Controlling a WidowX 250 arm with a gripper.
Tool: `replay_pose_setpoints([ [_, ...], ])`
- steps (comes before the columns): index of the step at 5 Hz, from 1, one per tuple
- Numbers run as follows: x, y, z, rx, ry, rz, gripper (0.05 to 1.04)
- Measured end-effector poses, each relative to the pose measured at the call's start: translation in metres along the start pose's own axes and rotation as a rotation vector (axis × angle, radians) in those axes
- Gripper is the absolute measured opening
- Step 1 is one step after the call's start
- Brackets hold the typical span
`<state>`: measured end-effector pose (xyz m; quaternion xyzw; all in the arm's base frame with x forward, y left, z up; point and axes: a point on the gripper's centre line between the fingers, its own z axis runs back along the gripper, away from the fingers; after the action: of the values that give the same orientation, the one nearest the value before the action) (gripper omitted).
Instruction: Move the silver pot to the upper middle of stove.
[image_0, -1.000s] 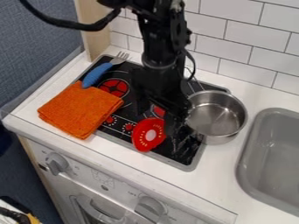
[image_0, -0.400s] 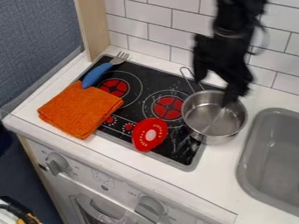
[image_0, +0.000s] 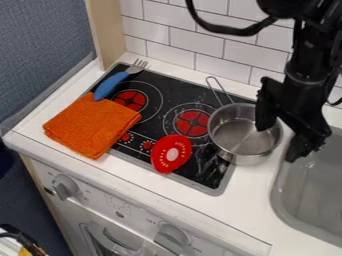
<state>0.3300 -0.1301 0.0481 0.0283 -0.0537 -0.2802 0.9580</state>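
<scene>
The black gripper (image_0: 278, 144) is open over the right side of the silver pot (image_0: 232, 134), one finger above the pot's inside and the other outside its right rim; whether either touches the pot I cannot tell. The pot stands upright across the right edge of the black stove (image_0: 206, 172), partly over the white counter. Its thin wire handle points up and left, across the back of the stove.
Left on the stove lie an orange cloth (image_0: 90, 125) and a blue-handled fork (image_0: 113, 84). A red tomato-like slice (image_0: 172, 154) lies at the front middle. The grey sink (image_0: 300, 200) is at the right, the tiled wall (image_0: 194, 46) behind.
The gripper has moved right from above the stove, passing over the back of the pot to its right side. The pot and the other objects have stayed put.
</scene>
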Motion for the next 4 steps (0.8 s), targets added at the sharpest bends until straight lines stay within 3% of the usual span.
replay_pose_setpoints([
  [2, -0.019, -0.005, -0.035, -0.007, 0.102, 0.068, 1.001],
  [3, -0.013, -0.01, -0.038, -0.03, 0.083, 0.091, 0.952],
  [4, -0.009, -0.013, -0.038, -0.023, 0.074, 0.076, 0.686],
])
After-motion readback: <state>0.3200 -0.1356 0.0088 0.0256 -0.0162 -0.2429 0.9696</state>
